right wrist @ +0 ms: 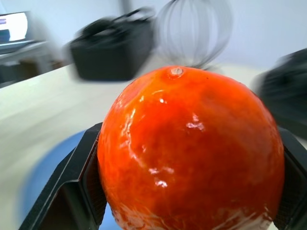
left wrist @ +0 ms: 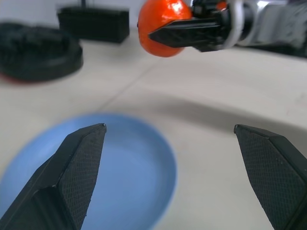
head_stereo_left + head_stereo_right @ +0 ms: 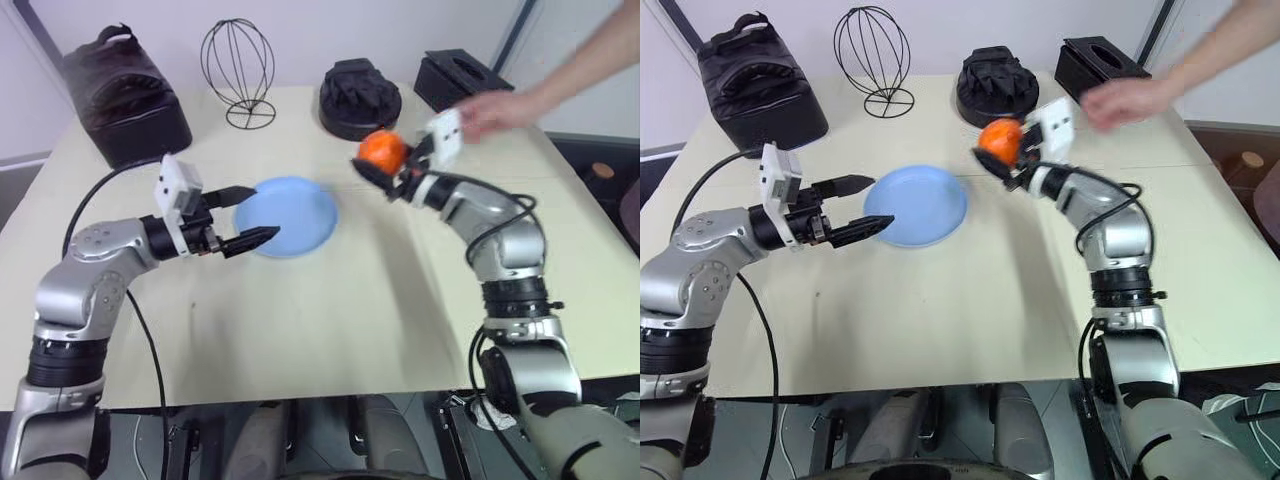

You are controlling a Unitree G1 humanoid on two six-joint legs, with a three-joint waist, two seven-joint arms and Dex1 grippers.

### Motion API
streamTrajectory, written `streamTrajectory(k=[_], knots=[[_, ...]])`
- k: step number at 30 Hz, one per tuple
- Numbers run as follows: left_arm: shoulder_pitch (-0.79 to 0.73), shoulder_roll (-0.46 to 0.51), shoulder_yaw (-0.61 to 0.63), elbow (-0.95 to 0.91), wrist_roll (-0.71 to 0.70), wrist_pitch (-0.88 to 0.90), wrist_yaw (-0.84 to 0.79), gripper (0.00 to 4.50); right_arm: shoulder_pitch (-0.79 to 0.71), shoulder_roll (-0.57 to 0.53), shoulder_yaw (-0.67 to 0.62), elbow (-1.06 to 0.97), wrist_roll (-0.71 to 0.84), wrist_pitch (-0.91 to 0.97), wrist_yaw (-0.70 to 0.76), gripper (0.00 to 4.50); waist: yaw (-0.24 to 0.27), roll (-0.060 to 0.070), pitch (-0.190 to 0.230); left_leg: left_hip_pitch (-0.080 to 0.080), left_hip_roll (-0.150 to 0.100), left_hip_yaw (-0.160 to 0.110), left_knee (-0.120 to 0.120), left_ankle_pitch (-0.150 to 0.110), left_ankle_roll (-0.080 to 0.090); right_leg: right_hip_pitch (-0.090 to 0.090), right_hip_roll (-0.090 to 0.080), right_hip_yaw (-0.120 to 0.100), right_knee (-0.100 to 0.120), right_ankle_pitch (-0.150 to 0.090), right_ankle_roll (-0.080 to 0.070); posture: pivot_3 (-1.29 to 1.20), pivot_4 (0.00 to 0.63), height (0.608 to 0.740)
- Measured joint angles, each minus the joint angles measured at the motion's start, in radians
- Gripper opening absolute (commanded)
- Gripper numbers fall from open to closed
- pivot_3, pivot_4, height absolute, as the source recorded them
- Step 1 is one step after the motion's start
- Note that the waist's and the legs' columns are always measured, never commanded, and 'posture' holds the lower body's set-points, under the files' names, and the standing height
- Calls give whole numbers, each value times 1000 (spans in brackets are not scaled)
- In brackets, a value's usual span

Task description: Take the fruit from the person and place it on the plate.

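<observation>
Nearest me, my left gripper (image 3: pixel 243 215) hangs with fingers apart over the plate's (image 3: pixel 295 222) near-left rim, mid-worktop (image 3: pixel 330 320). Beyond, my right gripper (image 3: pixel 385 168) clamps the fruit (image 3: pixel 382 150) in the air; the person's hand (image 3: pixel 497 110) hovers just behind.

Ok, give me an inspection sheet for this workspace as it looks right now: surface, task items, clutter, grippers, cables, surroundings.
Surface: pale table, bare in front.
Job's things: orange fruit held above the table, to the right of the light blue plate; the plate holds nothing. Person's hand is apart from the fruit, behind the right gripper.
Clutter: black bag, wire egg-shaped frame, black dome-shaped object, black box, all along the far edge.
Grippers: right gripper shut on the fruit; left gripper open at the plate's left rim.
Cables: black cable along the left arm, another on the right arm.
Surroundings: light wall behind the table.
</observation>
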Motion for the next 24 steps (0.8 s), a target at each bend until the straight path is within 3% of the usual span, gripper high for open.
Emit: streamTrajectory(k=[5, 10, 11, 12, 13, 24], knots=[[89, 31, 32, -17, 10, 4, 26, 4500, 6, 120, 73, 60, -44, -44, -27, 3395, 7, 0, 0, -1, -1, 0, 0, 0, 0, -1, -1, 0, 0, 0, 0, 0, 150, 740], [200, 53, 89, -78, 38, 9, 89, 4500, -75, 206, 101, 280, -111, -193, -31, 3395, 6, 0, 0, -1, -1, -1, 0, 0, -1, -2, -1, 0, 0, 0, 0, 0, 150, 740], [200, 48, 100, -89, 33, 11, 103, 4500, -89, 215, 102, 313, -118, -213, -31, 3895, 7, 0, 0, -1, -1, -1, 0, 0, -1, -2, -1, 0, 0, 0, 0, 0, 150, 740], [199, 44, 111, -102, 26, 13, 118, 4500, -102, 222, 103, 346, -126, -238, -28, 4422, 8, 0, 0, -1, -1, -1, 0, 0, -1, -2, -1, 0, 0, 0, 0, 0, 150, 740], [200, 39, 122, -117, 20, 16, 130, 4500, -118, 226, 102, 380, -130, -261, -22, 4483, 7, 0, 0, -1, -1, 0, 0, 0, -1, -2, -1, 0, 0, 0, 0, 0, 150, 740], [207, -3, 167, -150, -3, 25, 209, 4500, -163, 193, 45, 507, -174, -418, -24, 4483, 3, 0, 0, -1, -1, 0, -2, 1, -2, -3, 0, 0, 1, 0, 0, 0, 150, 740]])
